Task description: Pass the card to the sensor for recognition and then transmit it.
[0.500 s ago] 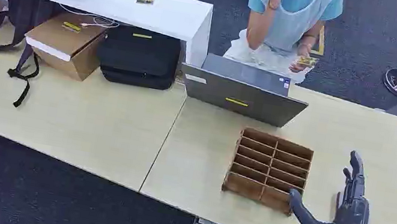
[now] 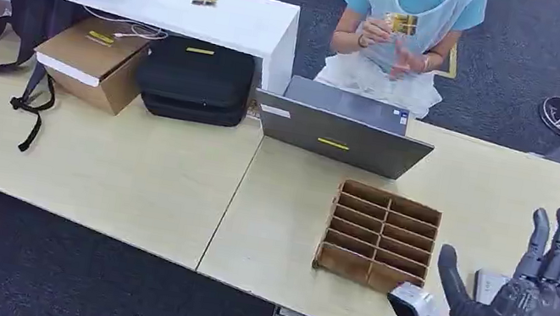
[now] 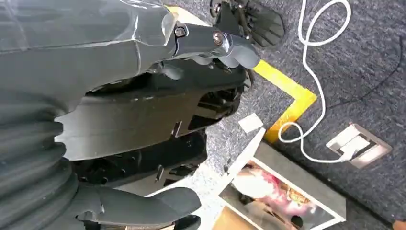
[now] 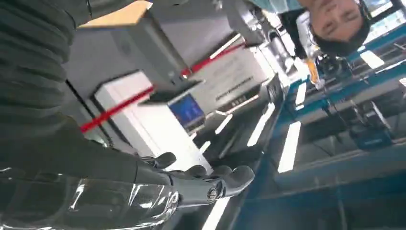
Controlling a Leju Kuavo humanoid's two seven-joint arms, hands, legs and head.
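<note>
Two pale wood tables [image 2: 127, 175] are standing pushed together, taking up most of the head view. A white counter [image 2: 198, 11] is running behind them, and a person [image 2: 405, 33] is sitting beyond the far edge.

On the left table a black bag [image 2: 197, 80] and a cardboard box [image 2: 91, 58] are sitting against the counter, likely parked out of the working zone. A grey laptop [image 2: 345, 134] is standing open toward the person, back to the robot, probably so the person can be reading it.

Just in front of the laptop a wooden divider tray [image 2: 380, 235] is lying flat, its slots facing up, within the right arm's reach; judging by the slots, it is serving as a card holder. No card is in it.

The right hand [image 2: 522, 306] is hovering above the table's right part, near the tray, palm raised, fingers spread wide and carrying nothing. It looks posed to receive. A small grey block [image 2: 490, 286], half hidden beneath it, could be the sensor; unclear.

The left hand [image 3: 143, 129] is hanging down over the carpet, near a white cable [image 3: 311, 76]; its fingers are open.

The card [image 2: 403, 23], smallest item, is being held by the person at chest height, well apart from the robot.
</note>
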